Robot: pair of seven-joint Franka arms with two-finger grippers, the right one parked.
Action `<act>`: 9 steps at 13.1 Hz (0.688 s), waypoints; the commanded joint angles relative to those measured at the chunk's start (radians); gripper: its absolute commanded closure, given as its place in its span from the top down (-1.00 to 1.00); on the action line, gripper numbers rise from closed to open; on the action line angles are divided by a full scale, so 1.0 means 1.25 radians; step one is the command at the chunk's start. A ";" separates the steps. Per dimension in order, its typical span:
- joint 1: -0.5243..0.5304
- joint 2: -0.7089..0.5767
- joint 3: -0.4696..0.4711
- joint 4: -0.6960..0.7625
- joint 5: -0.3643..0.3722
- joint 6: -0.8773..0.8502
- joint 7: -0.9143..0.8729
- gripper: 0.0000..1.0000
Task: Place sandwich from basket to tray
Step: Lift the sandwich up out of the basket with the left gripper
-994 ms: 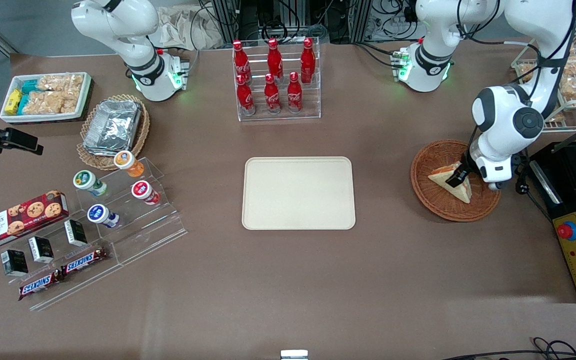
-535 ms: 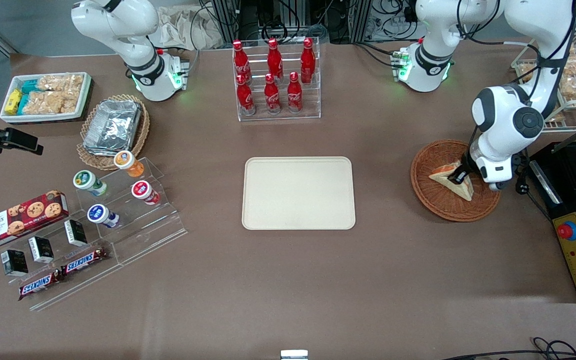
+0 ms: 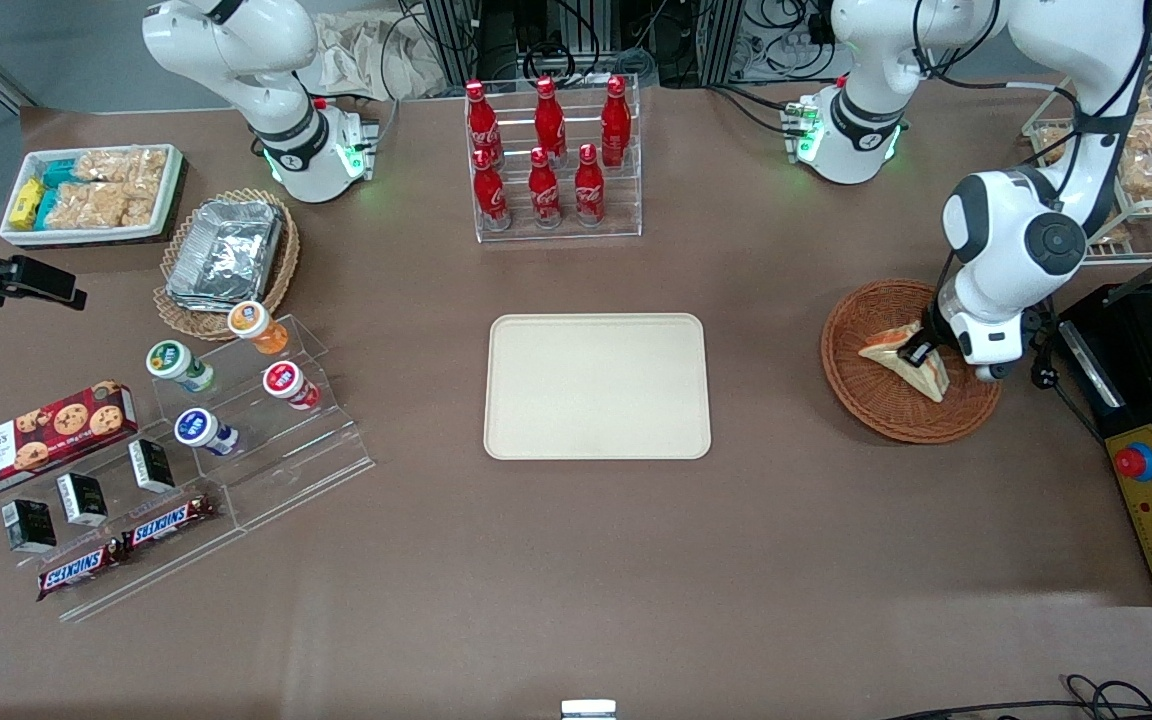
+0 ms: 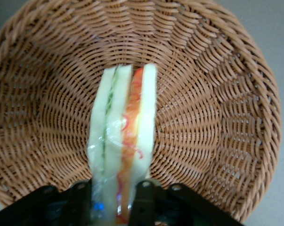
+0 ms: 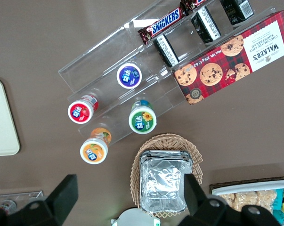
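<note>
Between the pincer's [image 4: 112, 200] black fingertips [image 4: 144, 190], the left wrist view shows the sandwich [image 4: 123, 150] gripped on edge, its green and orange-red filling facing the camera. From the front, the pincer [image 3: 917, 352] sits low inside the basket [image 3: 851, 380], clenched on the sandwich [image 3: 901, 355], whose filling is hidden. Well apart, toward the parked arm, the tray [image 3: 597, 386] holds nothing.

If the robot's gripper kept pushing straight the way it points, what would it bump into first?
The gripper is shut on the sandwich and points down into the basket. Going straight on would probably press the sandwich against the basket's woven bottom first.
</note>
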 commanded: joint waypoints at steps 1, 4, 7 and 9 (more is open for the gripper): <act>0.004 -0.096 0.002 0.009 0.012 -0.108 0.041 -1.00; 0.005 -0.162 0.003 0.076 0.017 -0.254 0.093 -1.00; 0.005 -0.168 -0.001 0.300 0.046 -0.538 0.131 -1.00; -0.001 -0.163 -0.004 0.426 0.055 -0.676 0.166 -1.00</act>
